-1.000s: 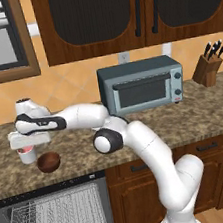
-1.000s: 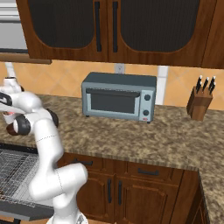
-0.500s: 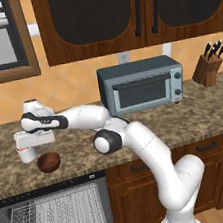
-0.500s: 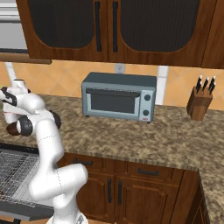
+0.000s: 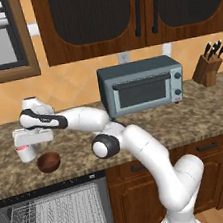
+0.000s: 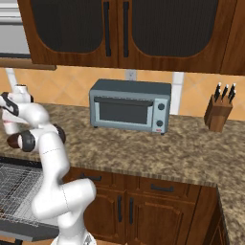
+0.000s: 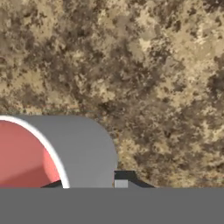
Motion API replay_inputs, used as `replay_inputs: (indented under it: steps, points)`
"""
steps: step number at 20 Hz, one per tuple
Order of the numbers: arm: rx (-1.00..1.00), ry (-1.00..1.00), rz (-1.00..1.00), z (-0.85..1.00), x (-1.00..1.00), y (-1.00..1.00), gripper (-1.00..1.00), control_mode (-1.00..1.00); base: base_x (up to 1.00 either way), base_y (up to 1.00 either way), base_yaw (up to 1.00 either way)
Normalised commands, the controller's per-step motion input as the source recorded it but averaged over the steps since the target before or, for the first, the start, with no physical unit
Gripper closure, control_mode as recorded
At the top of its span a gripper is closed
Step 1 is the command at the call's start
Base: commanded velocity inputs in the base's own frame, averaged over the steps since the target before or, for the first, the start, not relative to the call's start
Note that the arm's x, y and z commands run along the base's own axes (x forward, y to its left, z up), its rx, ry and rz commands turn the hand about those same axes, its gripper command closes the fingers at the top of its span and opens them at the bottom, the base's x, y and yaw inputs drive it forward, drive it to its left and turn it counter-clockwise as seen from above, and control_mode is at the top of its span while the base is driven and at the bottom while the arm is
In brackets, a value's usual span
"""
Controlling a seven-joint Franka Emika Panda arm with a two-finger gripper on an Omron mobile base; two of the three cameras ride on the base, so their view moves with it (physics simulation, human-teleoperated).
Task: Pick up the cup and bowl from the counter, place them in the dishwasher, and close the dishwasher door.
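The cup [image 5: 25, 152] stands upright on the tabletop [image 5: 185, 117] at the far left, a small white cylinder with a pinkish-red inside that looks empty in the hand view [image 7: 26, 153]. Just to its right and a little nearer is the bowl [image 5: 49, 162], round, glossy and dark reddish-brown; I cannot tell whether the two touch, and its inside looks empty. The jaws [image 5: 27, 142] hang astride the cup's wall, one finger inside the cup and one outside. One dark finger tip [image 7: 124, 177] shows beside the cup's outer wall in the hand view. I cannot tell how wide the jaws are or whether they grip the cup.

The tabletop is a speckled brown-and-tan granite slab on dark wooden cabinets. Below the cup and bowl the dishwasher [image 5: 53, 218] is open, with a white wire rack [image 6: 14, 191] inside; nothing is visible in the rack.

Farther right on the tabletop stands a grey toaster oven [image 5: 141, 85] with a dark glass door. At the far right is a wooden knife block [image 5: 208, 67] with dark handles.
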Motion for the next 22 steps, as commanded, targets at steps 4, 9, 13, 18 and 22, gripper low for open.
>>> replay_inputs:
  steps: [4,9,13,18,22]
  points:
    - [0.0,0.0,0.0,-0.06,-0.73,-0.69,1.0,-1.0,0.0,0.0,0.0]
    - [-0.06,-0.23,0.08,-0.94,-0.1,-0.91,1.0,-1.0,0.0,0.0,0.0]
    - [0.03,-0.25,0.06,-0.37,0.06,-0.83,1.0,-1.0,0.0,0.0,0.0]
    - [0.03,-0.21,0.0,-0.22,-0.1,-0.89,1.0,-1.0,0.0,0.0,0.0]
    - [0.01,-0.23,0.0,-0.69,-0.84,-1.0,1.0,-1.0,0.0,0.0,0.0]
